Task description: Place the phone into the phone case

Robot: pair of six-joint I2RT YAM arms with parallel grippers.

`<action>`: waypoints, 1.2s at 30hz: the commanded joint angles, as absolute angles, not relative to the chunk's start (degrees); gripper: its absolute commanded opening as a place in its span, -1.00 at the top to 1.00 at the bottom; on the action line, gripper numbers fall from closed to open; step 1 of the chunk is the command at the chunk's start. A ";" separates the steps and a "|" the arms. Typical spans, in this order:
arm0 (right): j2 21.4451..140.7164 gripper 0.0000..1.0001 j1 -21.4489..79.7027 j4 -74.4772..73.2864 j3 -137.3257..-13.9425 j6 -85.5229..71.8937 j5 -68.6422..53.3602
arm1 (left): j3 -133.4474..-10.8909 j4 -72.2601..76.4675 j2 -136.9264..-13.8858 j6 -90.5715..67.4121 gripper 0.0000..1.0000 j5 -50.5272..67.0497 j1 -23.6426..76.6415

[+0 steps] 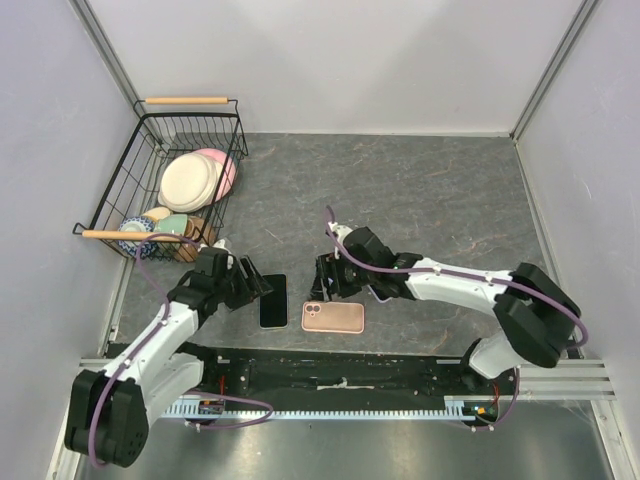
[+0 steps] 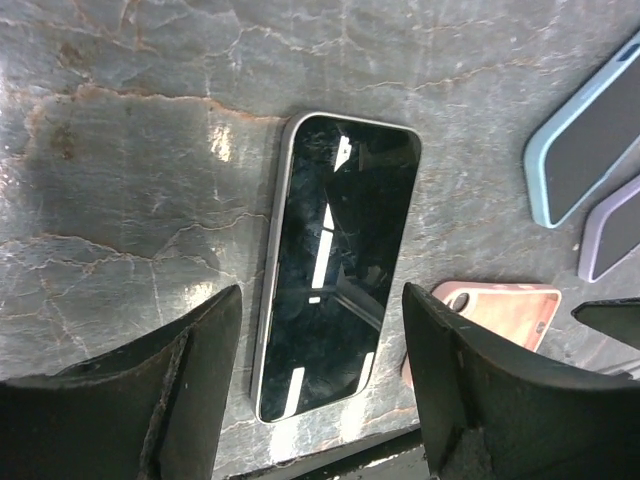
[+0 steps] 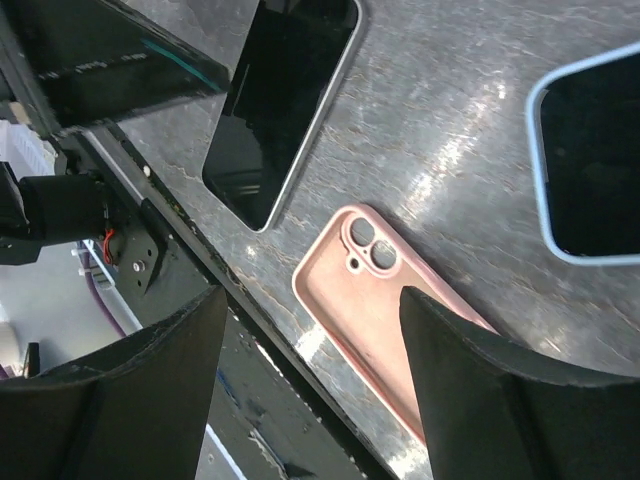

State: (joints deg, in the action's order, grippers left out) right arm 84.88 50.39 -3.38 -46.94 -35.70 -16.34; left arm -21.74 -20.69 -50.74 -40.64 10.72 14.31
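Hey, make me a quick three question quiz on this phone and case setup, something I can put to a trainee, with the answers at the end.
1. True or false: the left gripper is shut on the phone.
2. Multiple choice: the case lying nearest the phone is A) pink, B) green, C) black.
3. Short answer: which way does the phone's screen face?

Key
1. False. Its jaws stand open on either side of the phone, not touching it.
2. A.
3. Up, with the phone lying flat on the table.
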 commanded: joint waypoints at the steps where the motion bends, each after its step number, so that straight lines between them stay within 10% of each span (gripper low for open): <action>1: 89.37 -0.54 51.68 4.13 -50.18 -38.41 -19.59 | -20.83 -17.06 -54.84 -40.61 -0.43 13.80 13.97; 23: 81.65 -0.61 46.14 0.35 -45.53 -35.95 -16.70 | -42.09 -4.91 -89.03 -34.19 -0.26 23.82 20.56; 36: 81.38 -0.63 45.62 0.97 -43.42 -35.77 -17.49 | -39.22 -20.91 -66.73 -33.04 -0.36 13.45 21.09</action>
State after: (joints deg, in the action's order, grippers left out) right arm 82.76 45.84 -0.43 -43.75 -36.71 -17.30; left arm -42.94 -17.10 -74.70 -34.92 17.47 21.39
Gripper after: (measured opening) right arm 0.812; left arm 0.675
